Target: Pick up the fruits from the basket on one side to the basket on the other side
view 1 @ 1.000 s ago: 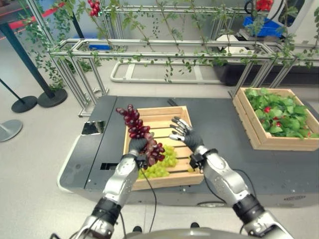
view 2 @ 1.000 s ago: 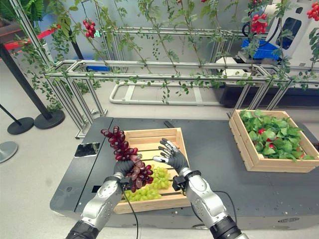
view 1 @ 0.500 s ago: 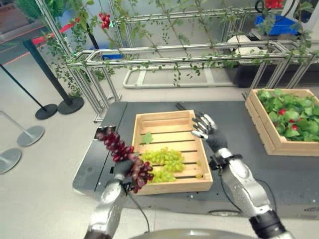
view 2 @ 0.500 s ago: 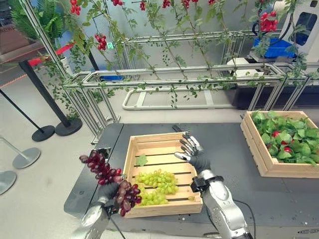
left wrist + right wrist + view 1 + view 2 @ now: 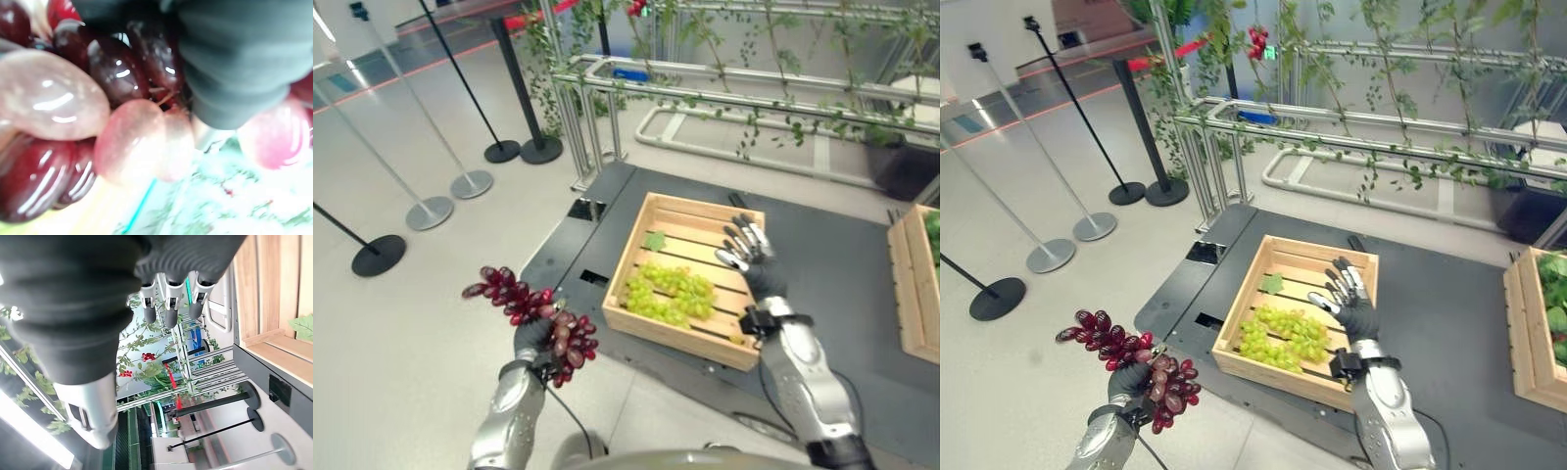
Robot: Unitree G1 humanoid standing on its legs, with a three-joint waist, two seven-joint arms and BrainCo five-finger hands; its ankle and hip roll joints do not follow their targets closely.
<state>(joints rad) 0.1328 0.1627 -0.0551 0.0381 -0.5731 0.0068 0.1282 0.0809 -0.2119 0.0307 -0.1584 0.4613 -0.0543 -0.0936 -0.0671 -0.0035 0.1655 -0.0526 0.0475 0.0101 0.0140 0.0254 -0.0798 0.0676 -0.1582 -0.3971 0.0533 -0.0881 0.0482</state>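
Note:
A bunch of dark red grapes (image 5: 530, 315) hangs over the floor to the left of the black platform, with my left hand (image 5: 530, 340) shut on its middle. Close up in the left wrist view, the red grapes (image 5: 122, 73) press against the hand's dark cover (image 5: 234, 63). A wooden crate (image 5: 675, 340) on the platform holds green grapes (image 5: 668, 293) and one loose leaf (image 5: 654, 240). My right hand (image 5: 750, 259) hovers open over the crate's right rim, its fingers (image 5: 168, 303) straight and holding nothing. A second wooden crate (image 5: 911, 294) with green leaves stands at the far right.
The black platform (image 5: 842, 284) carries both crates. Behind it runs a metal frame (image 5: 724, 93) hung with vines. Several barrier posts with round bases (image 5: 431, 211) stand on the grey floor to the left.
The view has swung to the left. My left hand has carried the red grapes left, from above the crate to beyond the platform's edge. The right hand stays open over the crate.

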